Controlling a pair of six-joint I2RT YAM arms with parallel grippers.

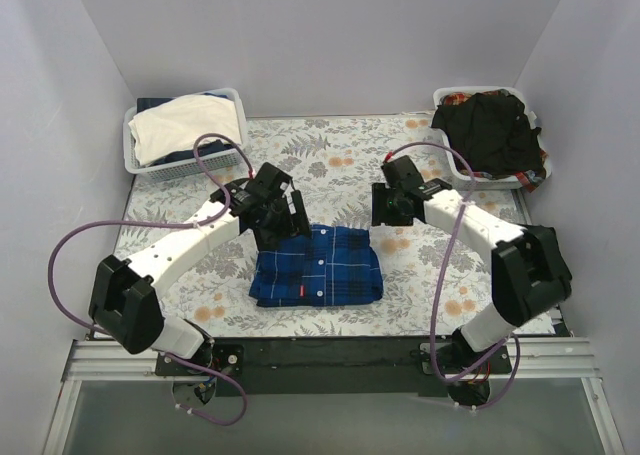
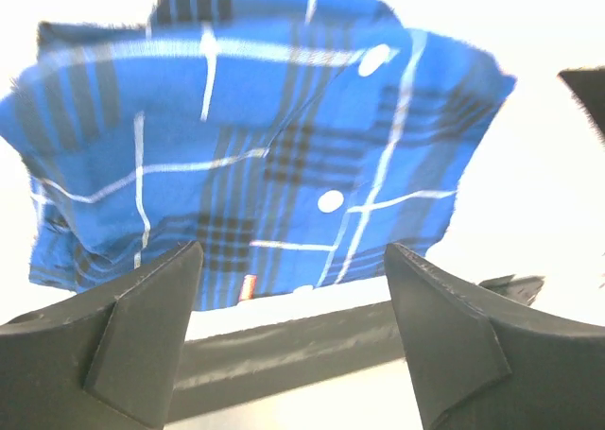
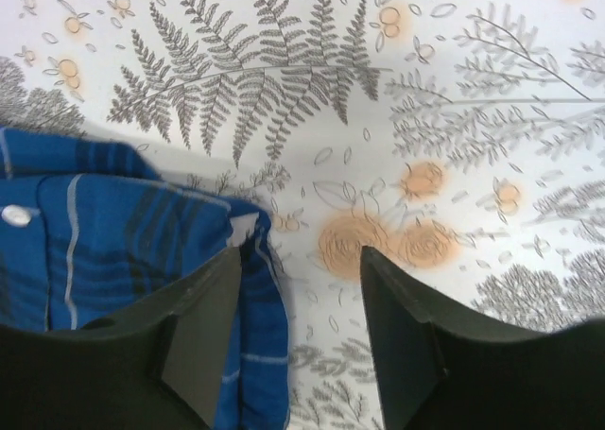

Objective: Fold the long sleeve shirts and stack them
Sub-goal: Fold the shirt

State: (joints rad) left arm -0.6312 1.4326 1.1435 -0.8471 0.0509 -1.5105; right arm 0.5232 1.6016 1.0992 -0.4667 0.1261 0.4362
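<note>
A royal-blue plaid shirt (image 1: 316,265) lies folded into a rectangle on the floral tablecloth in the middle. My left gripper (image 1: 288,218) hovers over its far left corner. In the left wrist view the plaid shirt (image 2: 255,146) fills the area ahead, and the left gripper (image 2: 293,298) is open with nothing between its fingers. My right gripper (image 1: 386,211) is just off the shirt's far right corner. In the right wrist view the right gripper (image 3: 298,293) is open, its left finger (image 3: 203,326) above the plaid shirt's (image 3: 95,241) edge. A black shirt (image 1: 490,130) lies heaped in the back-right basket.
A white lattice basket (image 1: 135,160) at the back left holds white and dark cloth. Another white basket (image 1: 450,97) stands at the back right. Grey walls close in the table on three sides. The dark front rail (image 2: 284,340) shows in front of the shirt.
</note>
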